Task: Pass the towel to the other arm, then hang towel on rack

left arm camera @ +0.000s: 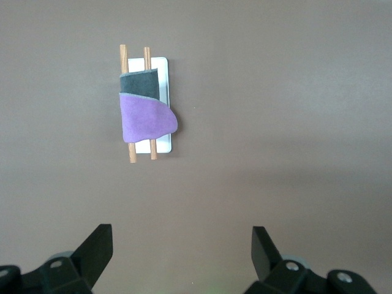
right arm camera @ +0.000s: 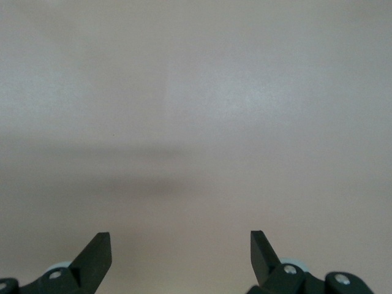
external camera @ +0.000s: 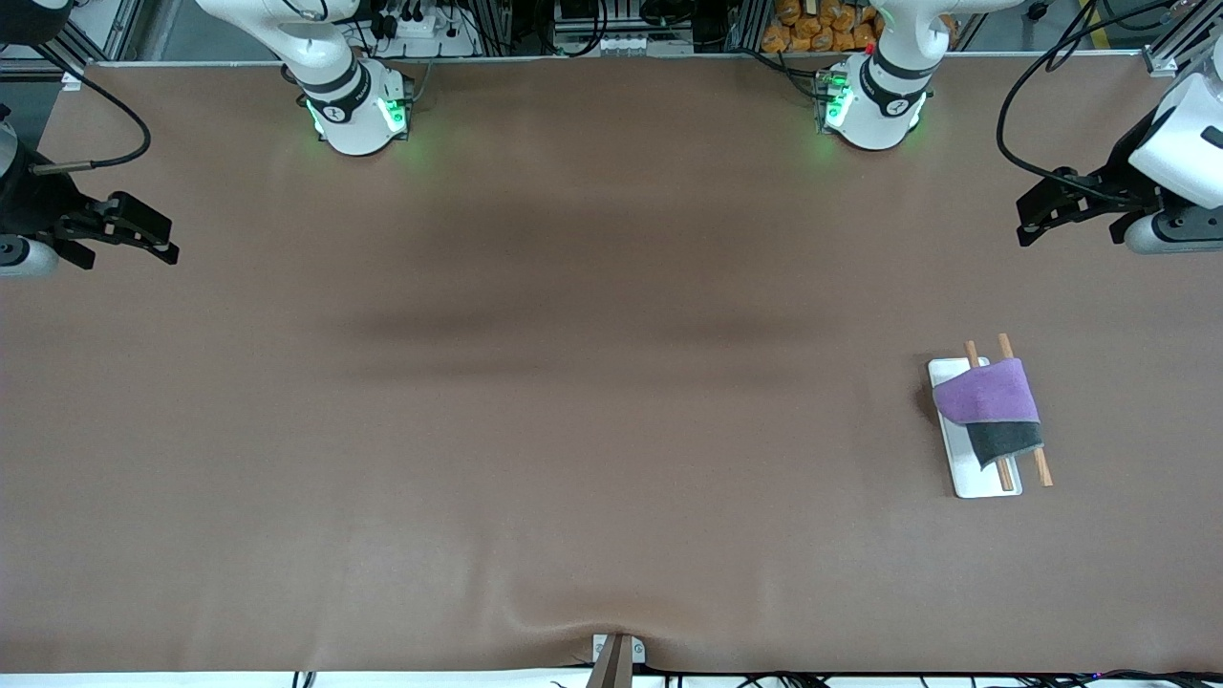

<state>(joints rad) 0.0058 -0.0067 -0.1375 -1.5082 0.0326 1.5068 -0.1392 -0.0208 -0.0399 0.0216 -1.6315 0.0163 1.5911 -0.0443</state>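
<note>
A robotics lab: two arm bases [external camera: 358, 110] bolted along the far edge of a brown-covered table [external camera: 535, 430], with aluminium framing [external camera: 611, 24] and tangled cables [external camera: 96, 124] alongside.

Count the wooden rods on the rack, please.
2. Both wooden rods lie side by side over the rack base near the left arm's end: one above the plate, the other along its outer edge. The towel covers their middles.

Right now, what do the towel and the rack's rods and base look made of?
Towel: soft matte cloth, purple face with a dark grey reverse, draping limply over the rods. Rods: light-brown, matte, likely wood. Rack base: flat, smooth white plate, plastic or painted metal; can't tell which.
</note>
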